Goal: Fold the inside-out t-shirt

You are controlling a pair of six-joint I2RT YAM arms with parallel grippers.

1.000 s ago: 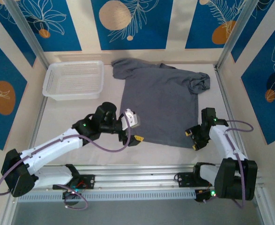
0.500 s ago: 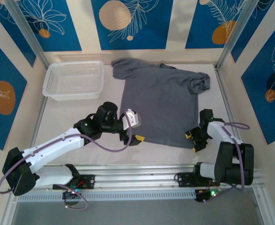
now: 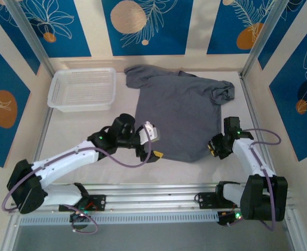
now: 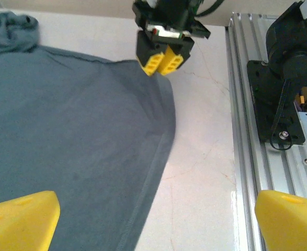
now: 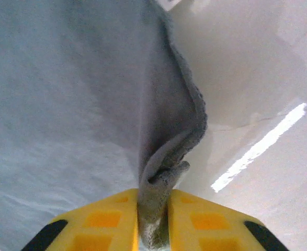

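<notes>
The slate-grey t-shirt (image 3: 177,112) lies spread flat on the table, collar toward the far wall, its right sleeve bunched. My right gripper (image 3: 214,148) is at the hem's near right corner and shut on a pinched fold of the cloth (image 5: 161,172), which rises between its yellow fingers (image 5: 205,219). The left wrist view shows that gripper (image 4: 162,58) clamped on the shirt's corner. My left gripper (image 3: 152,147) hovers over the hem's near left corner, open wide. The hem edge (image 4: 148,193) runs between its fingertips (image 4: 22,219), untouched.
A white mesh-sided basket (image 3: 82,89) stands at the far left, apart from the shirt. An aluminium rail (image 4: 242,130) runs along the table's near edge, with the right arm's black base (image 4: 286,78) on it. Bare tabletop (image 4: 205,157) lies between hem and rail.
My right gripper has closed on the hem's right corner and drawn it up and inward off the table. My left gripper has shifted slightly right, toward the hem's left corner.
</notes>
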